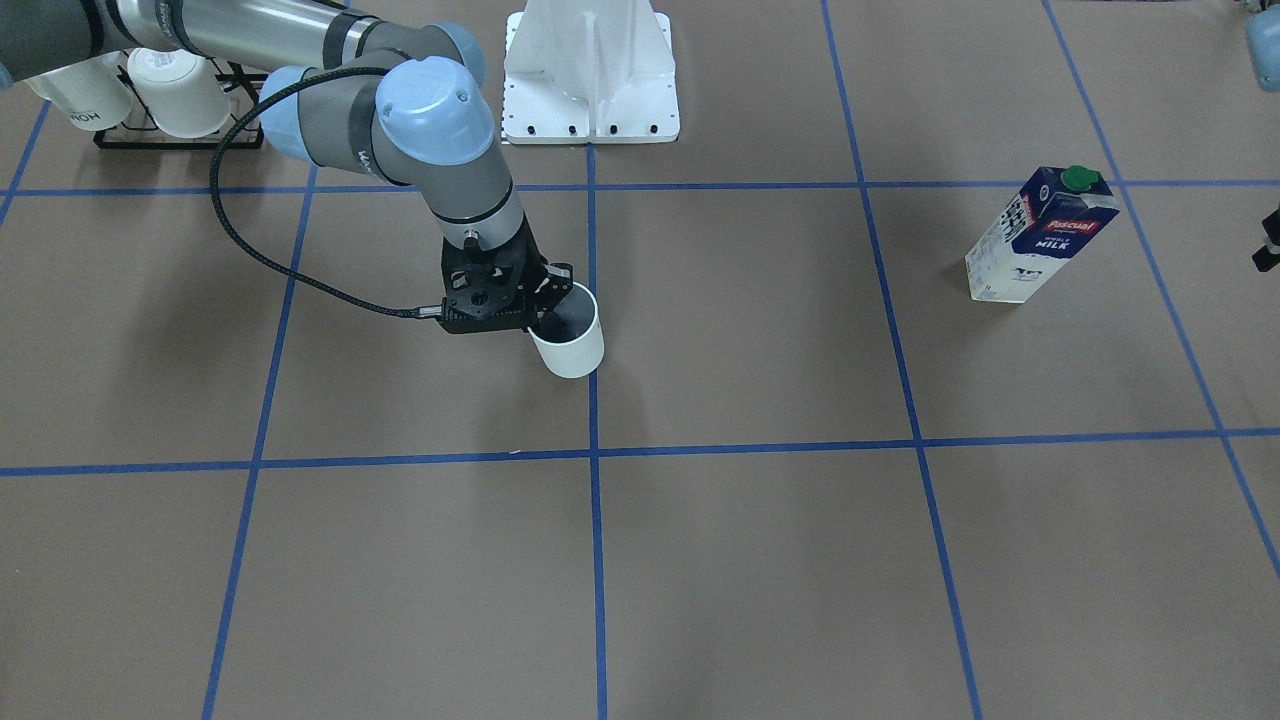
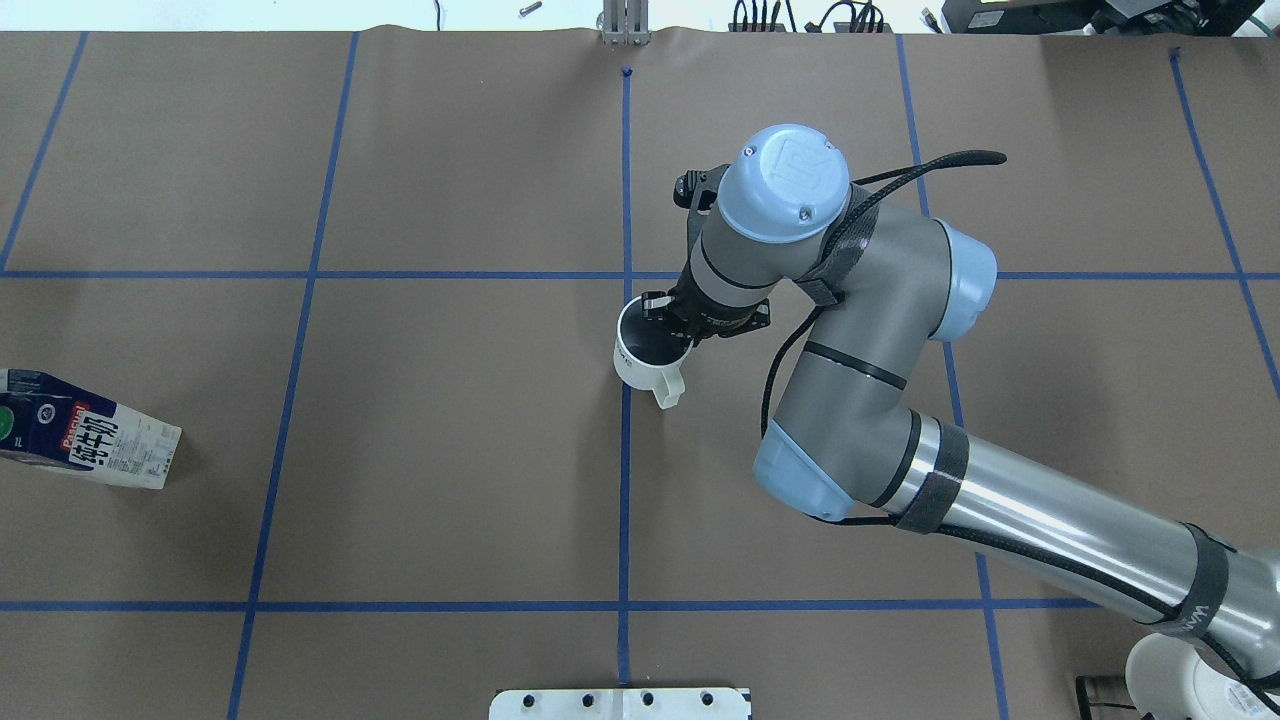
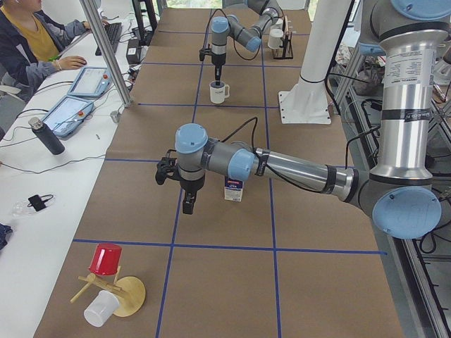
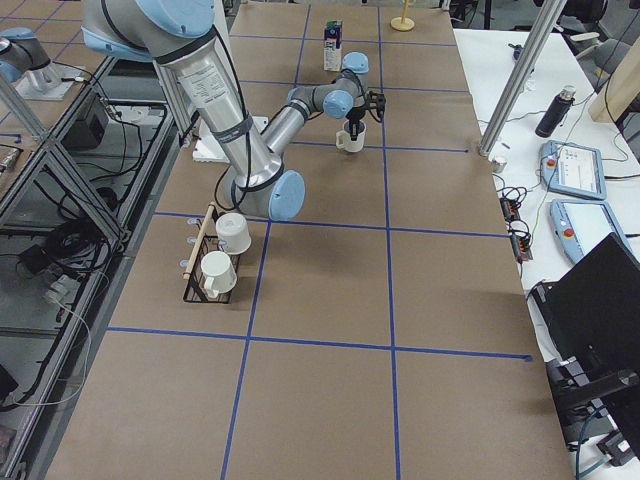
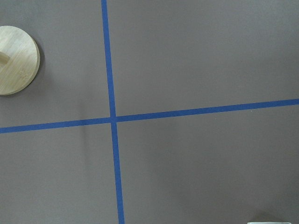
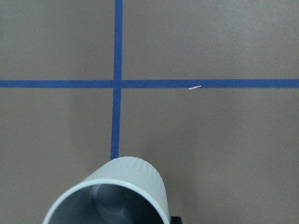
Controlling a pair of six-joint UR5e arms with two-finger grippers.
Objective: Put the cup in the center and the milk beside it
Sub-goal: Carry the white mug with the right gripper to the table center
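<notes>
**Mug hangs above the middle line, milk well off to one side**

A flat brown table, ruled into squares by blue tape, fills the scene. The grey-and-blue right arm stretches out to the central blue tape line. The matching left arm hangs above a tape crossing at its own end of the table. The tall dark-blue-and-white milk carton, topped by a round green cap, stands upright on the robot's left side, well apart from the middle. The plain white cylindrical mug with a grey inside hangs upright above the central line (its small handle points toward the robot's base). The black right gripper is clenched on the mug's rim, one finger inside it. Whether the black left gripper is parted or closed cannot be told
</notes>
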